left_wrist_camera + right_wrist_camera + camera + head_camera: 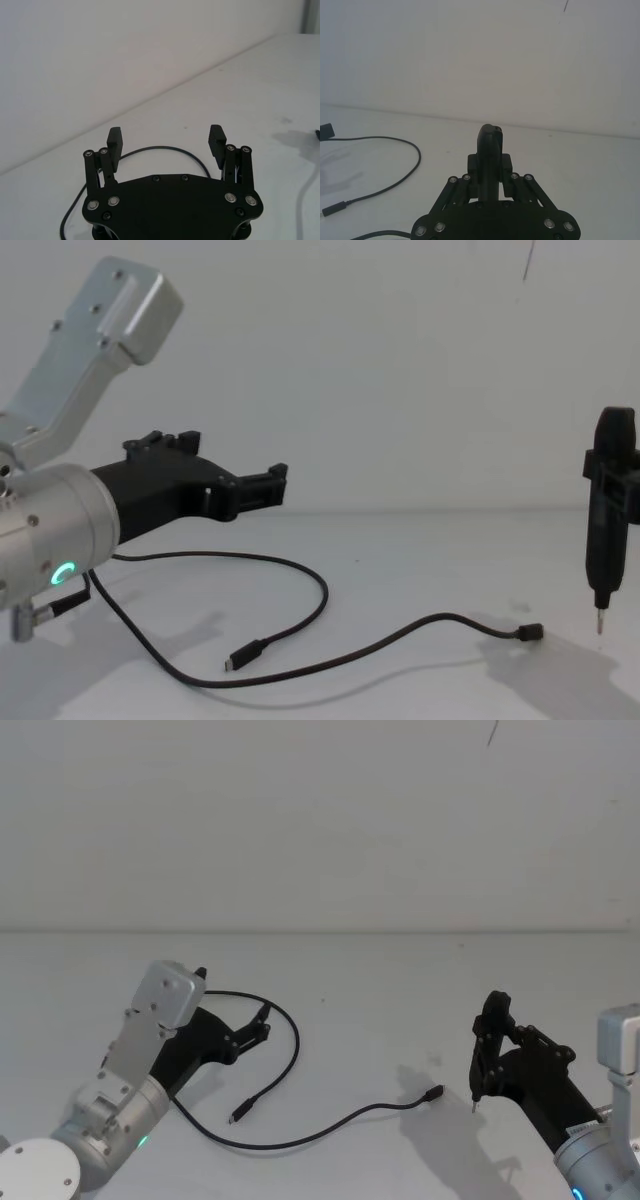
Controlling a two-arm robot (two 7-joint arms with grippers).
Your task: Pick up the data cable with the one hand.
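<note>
- Data cable (297, 1045), one in count, lies slack on the white table (380, 980), the widest thing in view. Bare tabletop runs back to the far edge, where it meets a plain white wall (320, 820). There is broad open room behind the cable and between the two arms.
- Two arms, one at each side. The left one's silver casing, with a glowing green ring (65, 573), sits low at the left.
- Left gripper (263, 1022) hangs above the table over the cable's loop, fingers (114, 139) spread wide with nothing between them and clear of the cord.
- Right gripper (488, 1038) is at the right, well apart from the left. Its fingers are clamped on one slim black tool (607, 520), held upright with its metal tip pointing down, close to the table.
- The cable's loop curves past the left gripper, passes under that arm and sweeps rightward.
- Two plugs: one (235, 1117) in front of the left gripper, the other (433, 1093) near the tool's tip but apart from it.
</note>
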